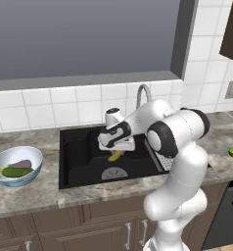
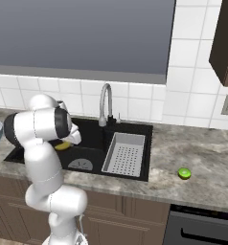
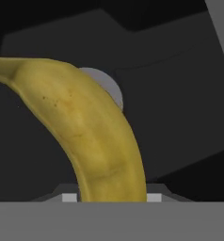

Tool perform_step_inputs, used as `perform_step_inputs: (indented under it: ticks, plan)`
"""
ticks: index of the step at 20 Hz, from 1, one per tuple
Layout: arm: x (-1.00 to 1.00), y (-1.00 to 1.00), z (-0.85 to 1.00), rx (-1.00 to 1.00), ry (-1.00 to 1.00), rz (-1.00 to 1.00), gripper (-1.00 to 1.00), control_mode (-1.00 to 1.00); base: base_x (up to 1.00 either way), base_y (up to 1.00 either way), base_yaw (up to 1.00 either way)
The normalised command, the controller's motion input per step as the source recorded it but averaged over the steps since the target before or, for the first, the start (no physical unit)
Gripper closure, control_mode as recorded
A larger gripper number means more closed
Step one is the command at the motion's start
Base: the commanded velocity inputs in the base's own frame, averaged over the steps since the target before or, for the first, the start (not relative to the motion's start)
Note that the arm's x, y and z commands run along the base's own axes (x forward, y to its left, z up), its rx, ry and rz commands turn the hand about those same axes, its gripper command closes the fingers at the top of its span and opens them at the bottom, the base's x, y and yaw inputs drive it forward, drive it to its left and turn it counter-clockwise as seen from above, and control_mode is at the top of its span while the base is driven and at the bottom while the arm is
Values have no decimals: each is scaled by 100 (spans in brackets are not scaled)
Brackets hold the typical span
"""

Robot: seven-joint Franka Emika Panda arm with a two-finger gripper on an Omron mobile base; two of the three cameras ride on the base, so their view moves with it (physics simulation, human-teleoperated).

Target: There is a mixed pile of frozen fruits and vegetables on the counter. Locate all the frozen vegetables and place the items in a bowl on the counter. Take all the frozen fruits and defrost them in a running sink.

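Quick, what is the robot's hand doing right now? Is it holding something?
Gripper: closed on the banana, holding it over the sink.

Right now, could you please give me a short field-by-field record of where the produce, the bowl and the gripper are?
gripper: gripper shut on the banana, over the sink basin
banana: yellow, hanging above the round drain
bowl: bowl on the counter left of the sink
bowl contents: cucumber and eggplant
lime: lime on the counter right of the sink, apart from the grey tray
faucet: faucet behind the basin; whether water runs, cannot tell
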Motion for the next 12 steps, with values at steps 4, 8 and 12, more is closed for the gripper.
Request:
perform_step_inputs:
  ticks: [4, 8, 12]
  plan:
    - [7, 6, -18, 1, 0, 0, 100, -100, 0, 0, 0]
    - [7, 5, -19, 1, 0, 0, 100, -100, 0, 0, 0]
    - [4, 6, -19, 1, 0, 0, 100, -100, 0, 0, 0]
